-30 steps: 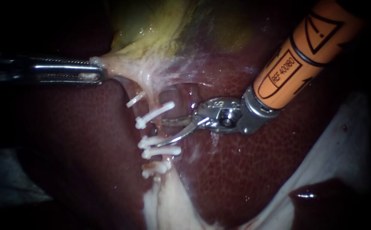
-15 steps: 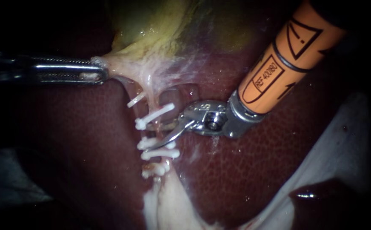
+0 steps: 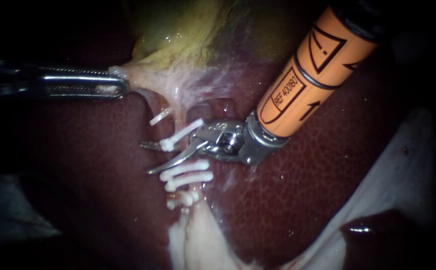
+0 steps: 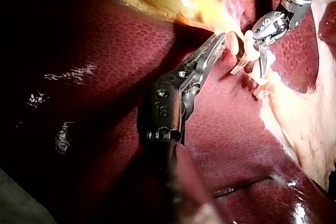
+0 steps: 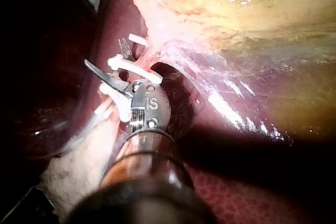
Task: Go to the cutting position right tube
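The left instrument (image 3: 118, 85) has its jaws clamped on the gallbladder (image 3: 178, 45). The right instrument (image 3: 148, 158) holds its blades apart, straddling a tube (image 3: 179, 122) between white clips (image 3: 183, 132).

Right tube (image 3: 178, 117): thin pale strand (white clips (image 3: 187, 168) across it), running down from gallbladder (image 3: 188, 40) over liver (image 3: 288, 200).

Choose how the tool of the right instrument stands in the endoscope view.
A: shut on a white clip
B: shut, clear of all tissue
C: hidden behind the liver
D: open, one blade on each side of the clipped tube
D: the tool of the right instrument shows a clear gap between its two blades, and the tube with its white clips crosses that gap.
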Robot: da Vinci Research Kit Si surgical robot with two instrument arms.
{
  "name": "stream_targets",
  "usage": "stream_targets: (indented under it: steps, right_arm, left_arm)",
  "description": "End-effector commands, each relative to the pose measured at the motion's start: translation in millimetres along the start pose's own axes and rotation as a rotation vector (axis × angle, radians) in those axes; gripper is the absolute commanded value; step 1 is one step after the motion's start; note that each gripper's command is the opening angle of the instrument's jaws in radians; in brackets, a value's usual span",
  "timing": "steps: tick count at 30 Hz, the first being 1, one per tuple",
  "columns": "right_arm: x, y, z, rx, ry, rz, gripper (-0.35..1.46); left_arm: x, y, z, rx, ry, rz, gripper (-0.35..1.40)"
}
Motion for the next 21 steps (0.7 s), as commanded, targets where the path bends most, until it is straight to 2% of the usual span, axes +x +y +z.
stream_targets:
  steps: [1,8,11,15,21]
  right_arm:
    - [0.3,-0.4,0.0,0.004,-0.001,0.004,1.32]
    - [1.2,-3.6,1.2,0.020,0.004,0.006,1.32]
    - [1.8,-4.5,1.4,0.021,0.005,0.008,1.32]
    - [2.4,-4.9,1.3,0.025,0.013,0.012,1.32]
    - [2.4,-4.8,1.3,0.024,0.013,0.011,1.32]
  left_arm:
    - [0.0,0.0,0.0,0.000,0.000,0.000,-0.35]
    - [-0.1,0.0,-0.3,-0.001,-0.001,0.000,-0.35]
    - [-0.1,0.0,-0.3,-0.001,-0.001,0.000,-0.35]
    - [-0.1,-0.1,-0.3,-0.002,-0.001,0.001,-0.35]
    - [-0.1,-0.1,-0.3,-0.002,-0.001,0.001,-0.35]
